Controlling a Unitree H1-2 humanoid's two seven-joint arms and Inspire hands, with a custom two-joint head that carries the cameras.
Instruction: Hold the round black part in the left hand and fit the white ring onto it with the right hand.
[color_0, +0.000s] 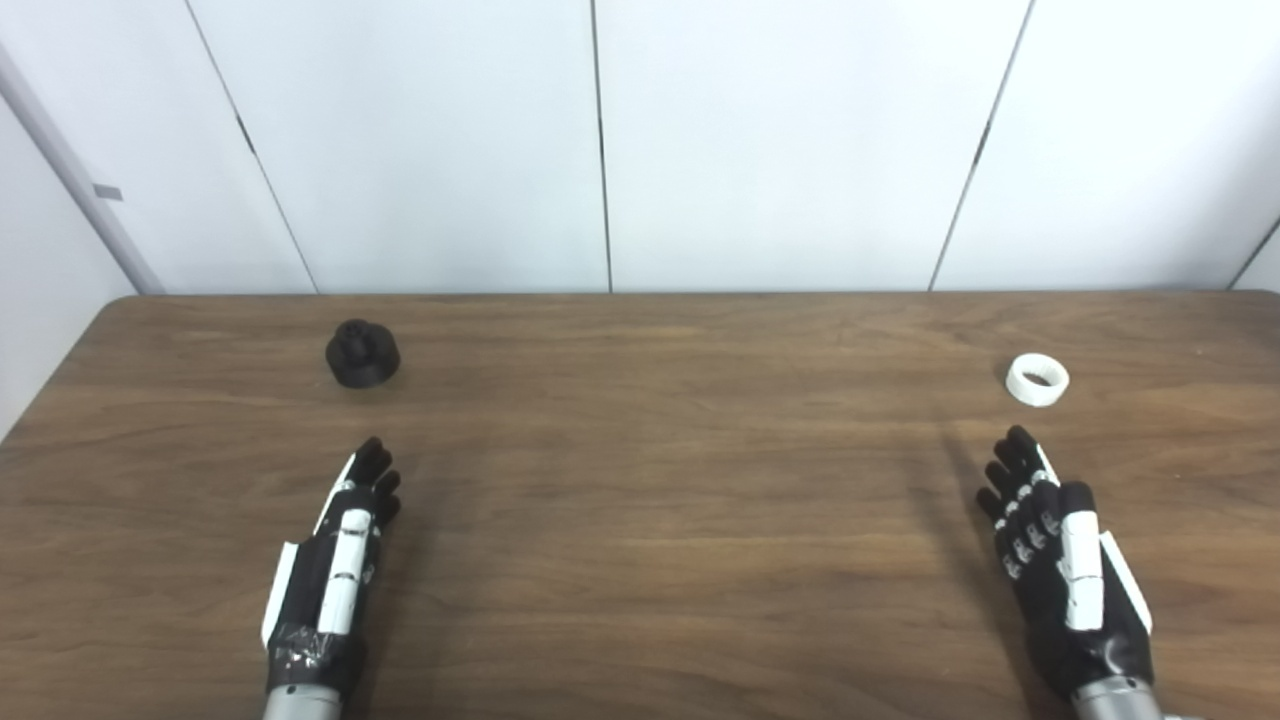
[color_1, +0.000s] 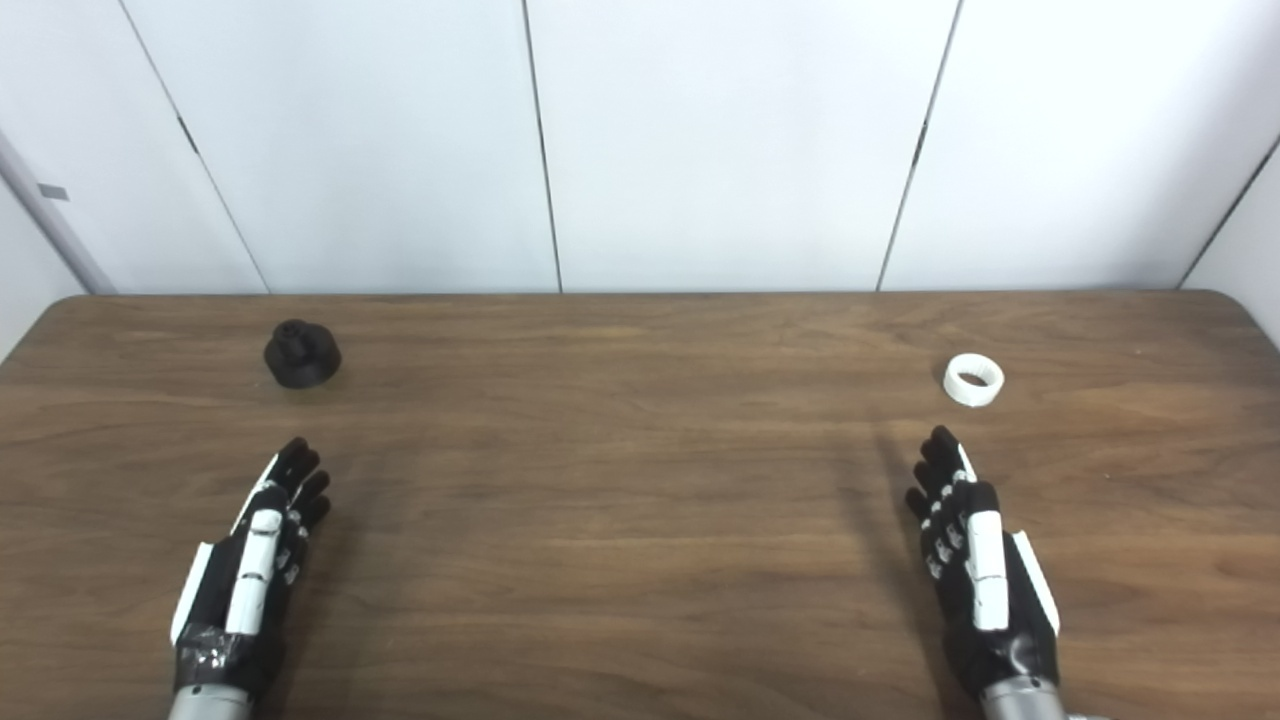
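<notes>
Both hands lying empty w/ fingers extended. Round black part sitting straight ahead of left hand; white ring just beyond right hand fingertips, closer.

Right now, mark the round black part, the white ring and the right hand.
round black part (color_0: 362, 355), left eye view, on its raised top hub.
white ring (color_0: 1037, 381), left eye view, on its near wall.
right hand (color_0: 1060, 545), left eye view, on the back of the open hand.

Plain lab-like test room, bare wooden table, blank white panelled wall behind
</notes>
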